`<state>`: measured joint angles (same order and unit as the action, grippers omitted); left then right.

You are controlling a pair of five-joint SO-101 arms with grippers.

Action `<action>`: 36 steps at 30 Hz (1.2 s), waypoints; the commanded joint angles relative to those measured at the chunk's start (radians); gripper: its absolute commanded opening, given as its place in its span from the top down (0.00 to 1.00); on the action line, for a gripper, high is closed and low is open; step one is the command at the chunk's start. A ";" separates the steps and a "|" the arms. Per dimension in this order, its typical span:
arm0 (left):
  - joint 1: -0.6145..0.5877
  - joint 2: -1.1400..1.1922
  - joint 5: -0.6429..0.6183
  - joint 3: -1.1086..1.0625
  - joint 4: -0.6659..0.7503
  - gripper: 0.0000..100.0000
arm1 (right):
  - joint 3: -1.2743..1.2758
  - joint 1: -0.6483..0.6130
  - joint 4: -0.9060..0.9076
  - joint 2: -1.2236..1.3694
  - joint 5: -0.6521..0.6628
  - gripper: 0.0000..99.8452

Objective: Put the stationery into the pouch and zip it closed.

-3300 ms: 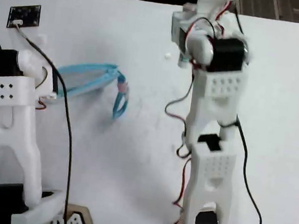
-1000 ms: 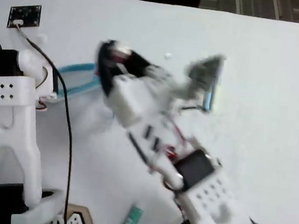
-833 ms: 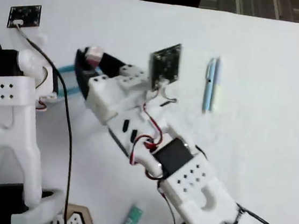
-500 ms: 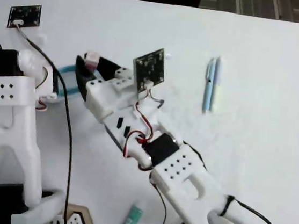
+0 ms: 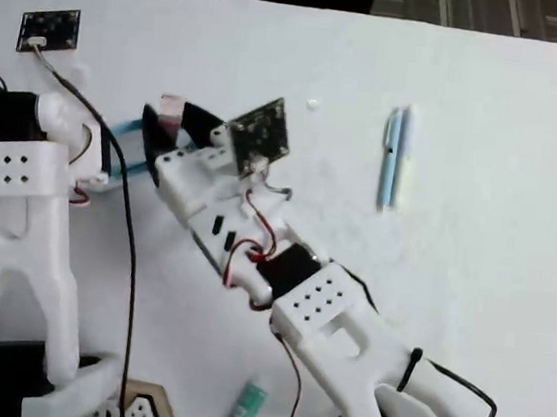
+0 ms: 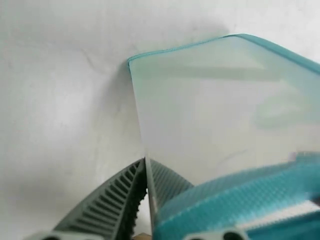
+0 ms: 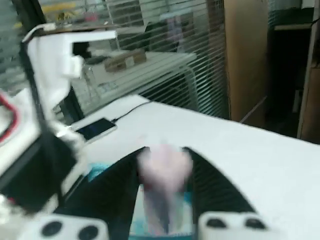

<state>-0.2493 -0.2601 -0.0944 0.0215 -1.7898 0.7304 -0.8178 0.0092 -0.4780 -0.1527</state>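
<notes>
The pouch (image 6: pixel 215 110) is held by the left hand (image 6: pixel 146 169). The 2 fingers of this hand are pressed together on the edge of the pouch, close to one corner. The pouch is translucent with a teal border, and it is lying on the white counter (image 5: pixel 512 104). In the high view, 2 strips of the teal border are seen beside the left arm, with a gap between them.

The right arm is stretched diagonally over the counter, from the near right side toward the pouch. A small pink block (image 7: pixel 162 172) is gripped between the black fingers of the right hand (image 5: pixel 175 116), which are set narrow around it. In the right wrist view, teal of the pouch is seen just below the block, between the fingers. Whether the block touches the pouch cannot be told.

2 pens (image 5: pixel 393 171), 1 blue and 1 pale yellow, are laid side by side and touching on the right part of the counter, well apart from the pouch. A green marker (image 5: pixel 244 412) is found at the near edge, between the 2 arm bases. A small dark board (image 5: pixel 47 29) with a black cable is placed at the far left.
</notes>
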 commanded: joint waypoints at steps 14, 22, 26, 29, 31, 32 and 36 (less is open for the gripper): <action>0.002 0.035 0.009 0.000 0.005 0.98 | -0.408 0.360 0.522 -0.053 0.012 0.69; 0.005 0.035 0.009 -0.002 0.005 0.98 | -0.882 0.723 1.027 0.467 0.017 0.68; 0.005 0.035 0.009 -0.002 0.005 0.98 | -1.178 0.766 1.198 0.802 0.017 0.68; 0.005 0.035 0.009 -0.002 0.005 0.98 | -1.405 0.776 1.247 1.078 0.015 0.68; 0.005 0.035 0.009 -0.002 0.005 0.98 | -1.567 0.782 1.256 1.270 0.011 0.68; 0.005 0.035 0.009 -0.002 0.005 0.98 | -1.654 0.786 1.265 1.362 0.011 0.68; 0.005 0.035 0.009 -0.002 0.005 0.98 | -2.005 0.788 1.316 1.679 0.015 0.68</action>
<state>-0.2509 -0.2601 -0.0928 0.0215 -1.7883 -0.9881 -0.0414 1.2950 1.0058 -0.1450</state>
